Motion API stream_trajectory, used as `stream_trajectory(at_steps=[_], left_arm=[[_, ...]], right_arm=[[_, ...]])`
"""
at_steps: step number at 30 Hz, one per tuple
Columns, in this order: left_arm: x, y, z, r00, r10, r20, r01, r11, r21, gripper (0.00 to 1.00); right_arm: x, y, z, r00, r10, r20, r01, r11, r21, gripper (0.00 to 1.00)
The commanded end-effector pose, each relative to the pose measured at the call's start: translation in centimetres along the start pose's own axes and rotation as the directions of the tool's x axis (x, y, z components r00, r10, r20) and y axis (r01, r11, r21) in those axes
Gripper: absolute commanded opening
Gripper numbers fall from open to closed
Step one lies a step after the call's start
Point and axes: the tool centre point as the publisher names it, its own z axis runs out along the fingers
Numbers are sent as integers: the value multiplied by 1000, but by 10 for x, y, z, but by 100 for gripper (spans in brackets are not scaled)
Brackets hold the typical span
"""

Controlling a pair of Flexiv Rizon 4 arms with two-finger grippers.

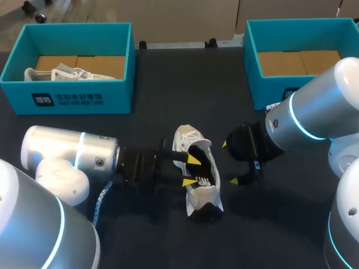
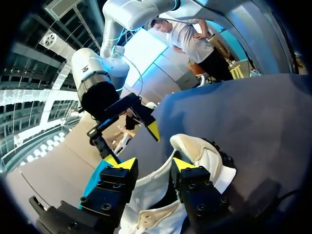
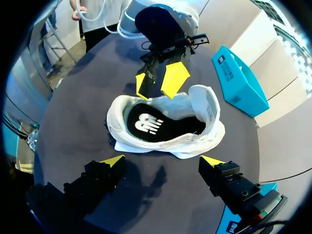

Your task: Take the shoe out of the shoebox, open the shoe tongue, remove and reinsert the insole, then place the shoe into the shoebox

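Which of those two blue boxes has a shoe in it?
The left box: a white shoe lies inside; the right box shows only cardboard.

A: What furniture is seen?

B: Only a table [image 1: 168,89]. It is covered by a dark, nearly black, matte top, spread from far left to far right and from the near edge to the far one.

A: How is it lit?

B: Evenly and softly. A blurred shadow [image 3: 157,178] is cast on the top near the middle, and a faint grey sheen is seen toward the far side.
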Motion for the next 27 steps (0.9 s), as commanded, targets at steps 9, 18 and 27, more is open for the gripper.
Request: stream_trajectory(at_steps=[9, 18, 27], left_arm=[[-8, -7, -15, 1000, 16, -3, -16, 1000, -1, 46], [-14, -7, -20, 993, 50, -103, -51, 999, -12, 94], [-21, -7, -24, 982, 65, -179, -71, 997, -26, 100]], right_arm=[[2, 0, 1, 1000, 0, 4, 0, 1000, 1, 100], [2, 0, 1, 1000, 0, 4, 0, 1000, 1, 100], [2, 0, 1, 1000, 0, 4, 0, 1000, 1, 100]])
